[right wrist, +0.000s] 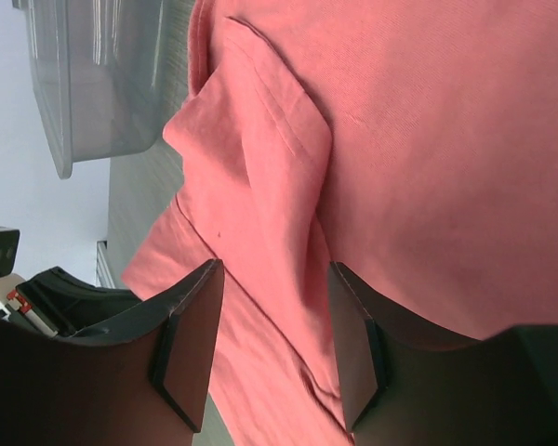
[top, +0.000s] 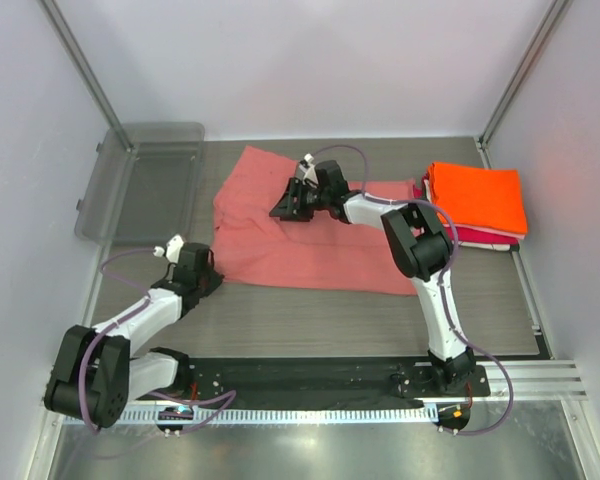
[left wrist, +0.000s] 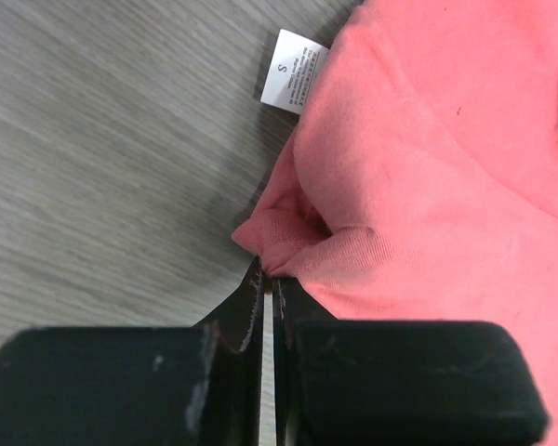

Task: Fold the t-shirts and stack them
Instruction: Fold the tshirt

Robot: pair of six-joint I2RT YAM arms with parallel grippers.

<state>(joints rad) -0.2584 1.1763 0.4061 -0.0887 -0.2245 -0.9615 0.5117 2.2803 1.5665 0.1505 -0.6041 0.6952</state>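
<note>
A salmon-pink t-shirt (top: 310, 235) lies spread flat in the middle of the table. My left gripper (top: 213, 280) is at its near-left corner. In the left wrist view its jaws are shut on a bunched bit of the salmon-pink t-shirt's (left wrist: 428, 186) edge, close to a white size label (left wrist: 295, 70). My right gripper (top: 283, 210) is low over the shirt's far middle and open. A raised fold of the cloth (right wrist: 279, 214) runs between its fingers (right wrist: 191, 353). At the right, a folded bright orange t-shirt (top: 477, 197) tops a stack. A magenta-red shirt (top: 465, 234) shows under it.
A clear grey plastic tray (top: 145, 180) stands at the far left, partly over the table's edge, and shows in the right wrist view as the tray (right wrist: 93, 74). Walls close in the table on three sides. Bare wood-grain tabletop (top: 310, 320) lies between the shirt and the arm bases.
</note>
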